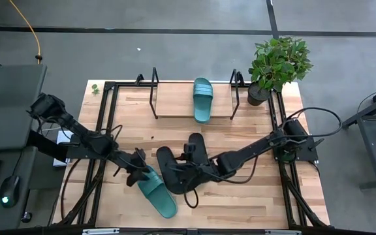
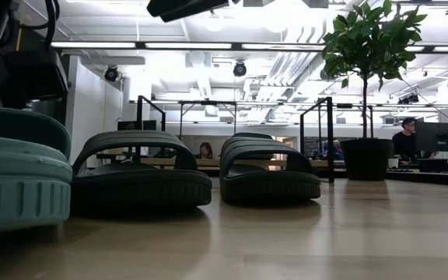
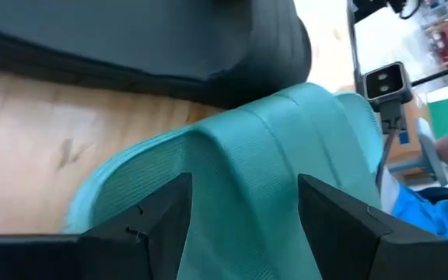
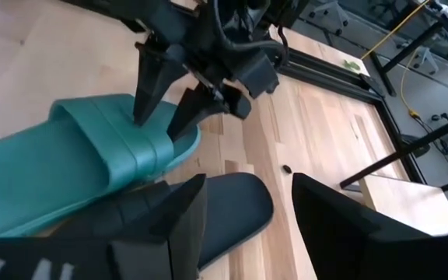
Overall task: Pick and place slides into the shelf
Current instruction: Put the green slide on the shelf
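Observation:
A teal slide (image 1: 156, 190) lies on the table near its near edge, toe toward the centre. My left gripper (image 1: 138, 171) is open, low over its ribbed strap (image 3: 247, 155), one finger on each side; the right wrist view shows the left gripper (image 4: 162, 120) there too. Two black slides (image 1: 173, 171) (image 1: 198, 149) lie side by side at mid-table. My right gripper (image 1: 187, 162) hovers open above them, and the sole of one black slide (image 4: 232, 210) shows between its fingers. The second teal slide (image 1: 203, 99) rests sole-down on the shelf (image 1: 175, 104) board. My left gripper comes at the teal slide's strap (image 4: 142, 144) slanting down from the table's left, its open fingers (image 3: 162, 214) astride the strap. I cannot tell whether the fingers touch it. The slide lies flat on the table.
A potted plant (image 1: 276, 65) stands at the table's far right corner beside the shelf's right upright (image 1: 235, 98). The black tube frame (image 1: 103, 130) runs around the tabletop. Bare wood lies between the shelf and the black slides and along the near right side.

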{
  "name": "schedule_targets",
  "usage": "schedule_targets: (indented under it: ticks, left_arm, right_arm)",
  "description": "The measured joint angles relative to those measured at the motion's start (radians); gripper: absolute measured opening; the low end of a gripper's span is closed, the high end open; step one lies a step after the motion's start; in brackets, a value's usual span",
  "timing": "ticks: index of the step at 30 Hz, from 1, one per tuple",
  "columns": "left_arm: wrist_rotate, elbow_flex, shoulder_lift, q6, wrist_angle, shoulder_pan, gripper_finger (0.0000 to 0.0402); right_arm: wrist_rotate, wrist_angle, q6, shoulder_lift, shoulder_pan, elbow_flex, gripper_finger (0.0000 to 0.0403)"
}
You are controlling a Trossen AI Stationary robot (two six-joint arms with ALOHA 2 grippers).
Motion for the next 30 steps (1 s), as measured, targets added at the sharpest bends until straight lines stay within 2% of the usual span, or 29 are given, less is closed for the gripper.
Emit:
schedule_targets:
  ticks: [8, 18, 22, 30]
  left_arm:
    - [0.036, 0.001, 0.054, 0.001, 0.110, 0.000, 0.0216]
    - [0.059, 0.001, 0.055, 0.029, 0.120, 0.000, 0.0211]
    - [0.063, 0.001, 0.055, 0.042, 0.119, 0.000, 0.0182]
    - [0.065, 0.001, 0.055, 0.056, 0.119, 0.000, 0.0091]
  right_arm:
    - [0.005, 0.006, 0.019, 0.000, 0.003, 0.000, 0.0181]
    - [0.005, 0.006, 0.037, 0.000, 0.004, 0.000, 0.0181]
    - [0.005, 0.006, 0.037, 0.000, 0.005, 0.000, 0.0181]
    - [0.004, 0.005, 0.037, 0.000, 0.005, 0.000, 0.0181]
